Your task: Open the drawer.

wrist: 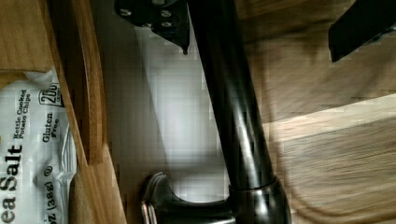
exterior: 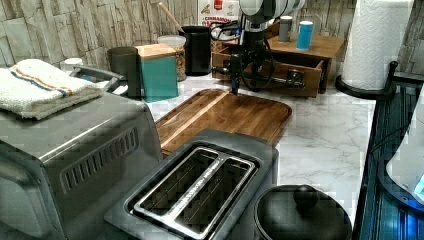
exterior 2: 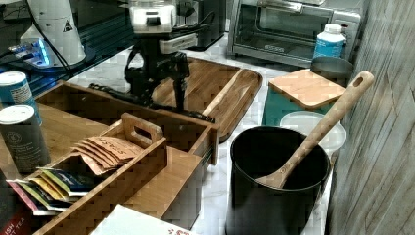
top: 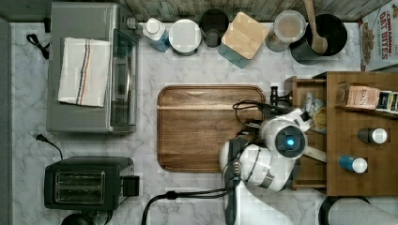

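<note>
Brown wood marks the drawer (top: 309, 136) in the top view, pulled out of its small cabinet (top: 361, 136) toward the wooden tray (top: 206, 126); the white arm covers much of it.

Left view: the gripper (exterior: 235, 67) hangs at the drawer's front (exterior: 280, 75), over the tray's far edge (exterior: 225, 112).

Right view: the drawer (exterior 2: 161, 127) stands open, its black bar handle (exterior 2: 151, 104) between the gripper's fingers (exterior 2: 179, 81).

Wrist view: the handle (wrist: 233, 102) runs between two spread fingertips (wrist: 177, 28) that straddle it with a wide gap only on the right. A sea salt chip bag (wrist: 32, 154) lies inside the drawer.
</note>
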Available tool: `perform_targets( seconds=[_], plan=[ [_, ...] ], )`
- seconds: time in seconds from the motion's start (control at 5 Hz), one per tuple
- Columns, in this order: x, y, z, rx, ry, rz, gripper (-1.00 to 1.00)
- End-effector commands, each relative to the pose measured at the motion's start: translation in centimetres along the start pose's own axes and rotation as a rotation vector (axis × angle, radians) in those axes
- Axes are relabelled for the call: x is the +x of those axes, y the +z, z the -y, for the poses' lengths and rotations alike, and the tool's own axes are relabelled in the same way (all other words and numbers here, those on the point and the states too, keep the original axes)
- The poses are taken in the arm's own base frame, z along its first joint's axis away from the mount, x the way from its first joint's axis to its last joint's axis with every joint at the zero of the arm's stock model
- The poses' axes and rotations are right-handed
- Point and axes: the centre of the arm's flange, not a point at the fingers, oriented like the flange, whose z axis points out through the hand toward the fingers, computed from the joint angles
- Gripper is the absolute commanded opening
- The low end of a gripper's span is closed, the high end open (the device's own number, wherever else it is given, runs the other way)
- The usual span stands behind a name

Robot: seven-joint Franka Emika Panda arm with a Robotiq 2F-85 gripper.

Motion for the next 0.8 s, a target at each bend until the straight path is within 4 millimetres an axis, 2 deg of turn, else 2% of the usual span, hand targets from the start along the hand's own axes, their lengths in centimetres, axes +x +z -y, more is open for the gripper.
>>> perform_targets(
  seconds=[0.2,0.4,0.6,0.8],
  plan=[
    [-7.1,-1.5,17.3,0.085,-0.256,0.035,1.0],
    [-8.0,-2.5,18.7,0.067,-0.209,0.005,1.0],
    [-8.2,-3.5,19.2,0.118,-0.215,-0.016,1.0],
    [-8.2,-3.5,19.2,0.118,-0.215,-0.016,1.0]
  ],
)
